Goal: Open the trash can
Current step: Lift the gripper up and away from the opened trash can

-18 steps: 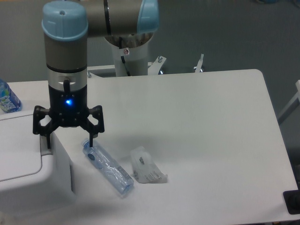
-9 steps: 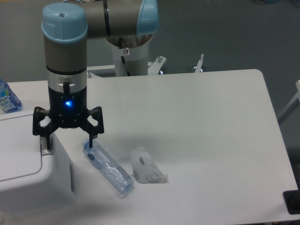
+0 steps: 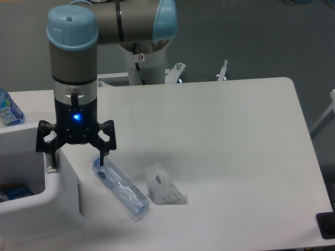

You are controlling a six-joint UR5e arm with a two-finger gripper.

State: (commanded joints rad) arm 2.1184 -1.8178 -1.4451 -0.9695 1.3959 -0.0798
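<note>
A white table [image 3: 220, 130] with rounded corners fills most of the view, set against a dull grey-green background.

At the table's left edge stands the trash can [image 3: 63, 201], a large boxy white plastic bin with rounded corners, partly cut off by the frame. Its top is open, showing a dark interior with something blue [image 3: 15, 191] lying inside. No lid can be made out over the opening.

Directly above the bin's right rim hangs the gripper [image 3: 76, 157], black, pointing down at a slant, with a small blue light glowing on its body. Its two fingers are spread wide apart and hold nothing. One fingertip sits at the bin's inner right edge, by a small grey tab [image 3: 51, 168]; the other reaches down outside the bin wall.

That outer fingertip is just above the cap end of a clear plastic bottle [image 3: 120, 189] lying on its side on the table, angled toward the lower right. Near the bottle lies a small crumpled clear wrapper [image 3: 165, 191].

The robot arm [image 3: 73, 57], grey with pale blue joint caps, rises above the gripper. Another bottle with a blue label [image 3: 8, 110] shows at the far left edge.
</note>
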